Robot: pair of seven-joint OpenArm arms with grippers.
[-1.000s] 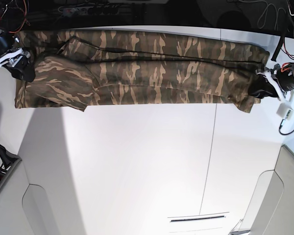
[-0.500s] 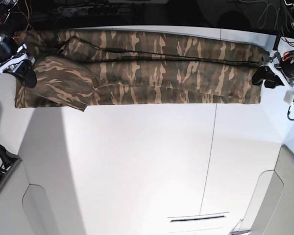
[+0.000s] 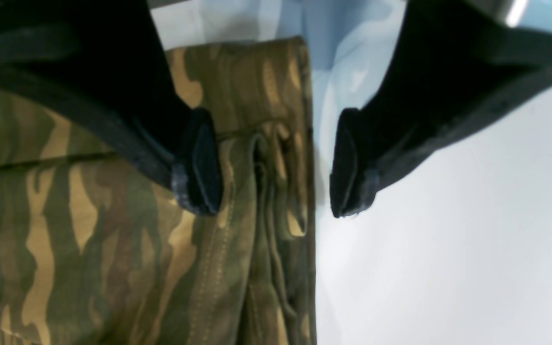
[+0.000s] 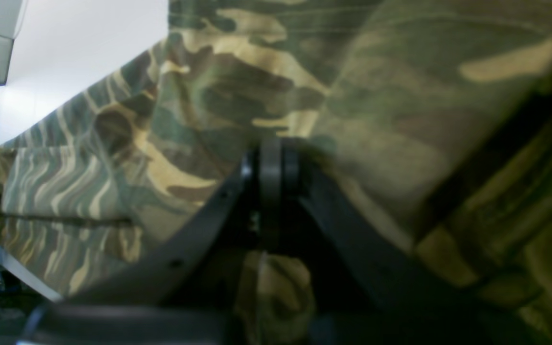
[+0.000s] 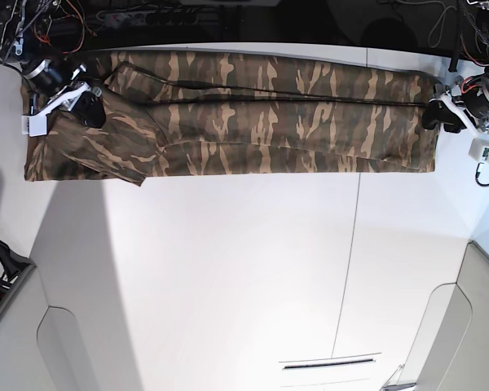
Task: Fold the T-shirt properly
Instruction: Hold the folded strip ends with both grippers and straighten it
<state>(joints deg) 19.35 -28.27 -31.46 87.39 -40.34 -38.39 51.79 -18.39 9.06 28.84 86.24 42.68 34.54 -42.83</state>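
Observation:
The camouflage T-shirt (image 5: 269, 114) lies folded into a long flat band across the far side of the white table (image 5: 228, 269). At the band's right end my left gripper (image 5: 434, 116) hangs open over the hem. In the left wrist view, one fingertip (image 3: 199, 163) of the left gripper (image 3: 273, 165) is above the cloth (image 3: 89, 239) and the other is above bare table, holding nothing. My right gripper (image 5: 90, 110) is at the band's left end, over the sleeve area. Its pads (image 4: 271, 163) are pressed together with T-shirt cloth (image 4: 257, 72) bunched at their tip.
Cables and electronics (image 5: 147, 15) run along the dark far edge behind the shirt. A small white box (image 5: 478, 151) sits by the left arm. Grey panels stand at the near left (image 5: 33, 342) and near right (image 5: 464, 326) corners.
The left gripper opened and let go of the right hem, which now lies flat. The right gripper shut and moved from the shirt's left edge down and inward onto the sleeve area.

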